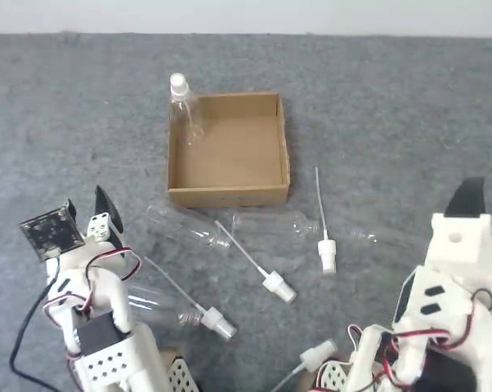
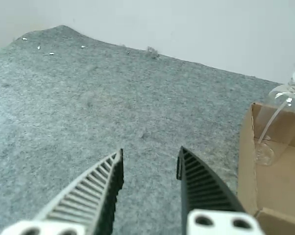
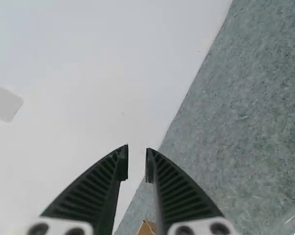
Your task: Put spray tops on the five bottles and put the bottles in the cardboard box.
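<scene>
Open room: wide stretches of grey felt (image 1: 393, 106) lie left, right and behind the box, running out to a pale wall (image 1: 246, 15) at the far edge. The crowded bit is the strip between the box and the two arms.
Box: the cardboard box (image 1: 227, 196) sits mid-table, open on top with low walls, one wall facing the arms.
In the box: one capped bottle (image 1: 183, 114) stands in the far left corner, right against the walls, with its white spray head poking above the rim.
Loose bottles: four loose bottles (image 1: 275, 222) lie on their sides. Three make a rough row just in front of the box, and the fourth is closer to the left arm.
Spray tops: four spray tops (image 1: 326, 255) lie loose among them, white heads with long thin dip tubes. One is near the right arm's base, and one lies just beside the fourth bottle's mouth. Can't tell if those two touch.
Look: the bottles are see-through plastic and pretty faint against the felt.
Left gripper (image 2: 150, 156): jaws spread apart with nothing between them, over felt to the left of the box.
Right gripper (image 3: 136, 152): jaws nearly together, just a thin slit between the tips, holding nothing. It's well right of the box, aimed at where felt meets wall.
</scene>
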Controlling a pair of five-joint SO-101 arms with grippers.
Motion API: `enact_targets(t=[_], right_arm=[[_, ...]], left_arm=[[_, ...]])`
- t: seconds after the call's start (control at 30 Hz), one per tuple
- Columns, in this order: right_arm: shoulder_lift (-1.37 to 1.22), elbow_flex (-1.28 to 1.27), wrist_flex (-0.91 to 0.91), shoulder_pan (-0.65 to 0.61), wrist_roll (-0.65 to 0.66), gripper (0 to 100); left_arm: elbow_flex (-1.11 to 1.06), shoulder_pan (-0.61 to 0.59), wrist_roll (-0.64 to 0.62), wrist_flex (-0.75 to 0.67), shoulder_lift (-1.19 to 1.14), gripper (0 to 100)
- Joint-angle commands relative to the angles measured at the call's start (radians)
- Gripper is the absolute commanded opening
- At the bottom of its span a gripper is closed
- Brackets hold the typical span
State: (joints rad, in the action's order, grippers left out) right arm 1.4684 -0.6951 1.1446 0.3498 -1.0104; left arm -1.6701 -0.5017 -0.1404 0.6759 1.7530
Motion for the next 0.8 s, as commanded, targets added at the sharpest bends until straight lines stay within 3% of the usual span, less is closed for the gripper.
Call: enact_targets(t=[0.0, 0.23, 0.57, 0.77], right_arm=[[-0.154, 0.157, 0.036, -0.012, 0.057, 0.6], [-0.321, 0.302, 0.193, -0.012, 0.183, 0.6], [-0.552, 0.308, 0.380, -0.058, 0.486, 0.6], [-0.591, 0.305, 0.390, -0.056, 0.787, 0.6]], left_arm=[[0.013, -0.006, -0.003, -0.035, 0.015, 17], [0.013, -0.006, -0.003, -0.035, 0.015, 17], [0.013, -0.006, -0.003, -0.035, 0.015, 17], [0.012, -0.006, -0.003, -0.035, 0.015, 17]])
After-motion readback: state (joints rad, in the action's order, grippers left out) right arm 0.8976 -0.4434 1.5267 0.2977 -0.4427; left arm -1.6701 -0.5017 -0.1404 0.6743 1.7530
